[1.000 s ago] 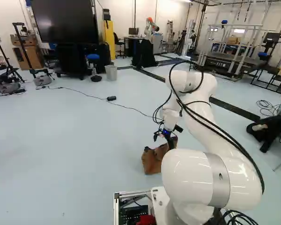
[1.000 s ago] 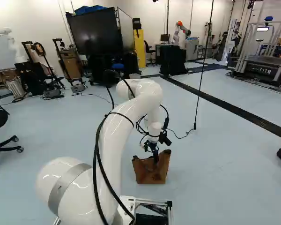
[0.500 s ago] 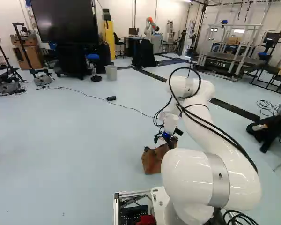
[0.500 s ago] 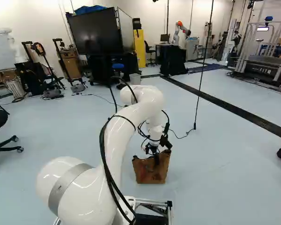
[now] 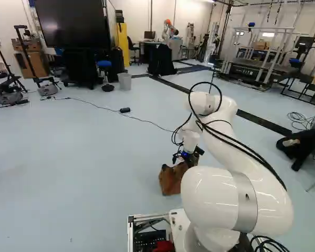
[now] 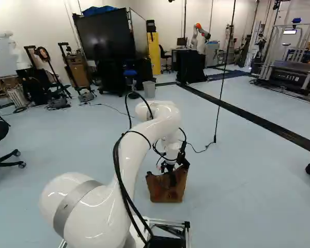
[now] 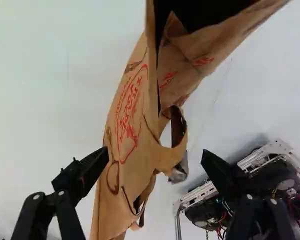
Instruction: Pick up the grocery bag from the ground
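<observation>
Bag interior in deep shadow

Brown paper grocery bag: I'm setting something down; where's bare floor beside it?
Bare: floor between bag and black cable, left base view; bag to black floor strip, right base view. Crowded: bag's top, under black gripper; near side, by metal base frame.

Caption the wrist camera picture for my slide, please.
Red-printed brown paper grocery bag between the open fingers of a black two-fingered robot gripper.

Pale floor, black strip across — white wall, dark screen, yellow column, grey bin.
</observation>
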